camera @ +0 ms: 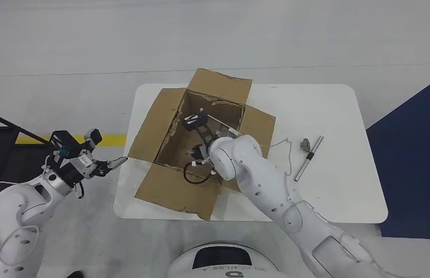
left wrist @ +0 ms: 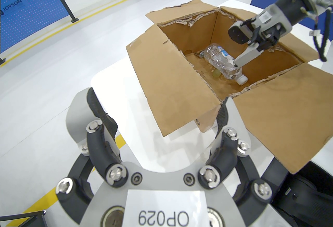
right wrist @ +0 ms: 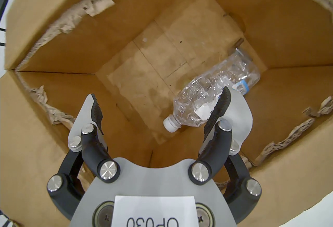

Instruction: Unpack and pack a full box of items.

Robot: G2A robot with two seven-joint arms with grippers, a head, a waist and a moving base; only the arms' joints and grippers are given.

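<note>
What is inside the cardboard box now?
A clear plastic bottle lies on its side on the floor of the cardboard box, cap on. The right gripper hangs near it, jaws open. A small dark thing by the bottle's base is half covered; I cannot identify it.

White table (camera: 326,111) bears an open cardboard box (camera: 159,124) and slim rod (camera: 309,158).

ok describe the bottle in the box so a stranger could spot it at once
On the white table stands an open cardboard box. On its floor lies a clear plastic bottle on its side. Its white cap and see-through body set it apart from the small yellowish item beside it.
</note>
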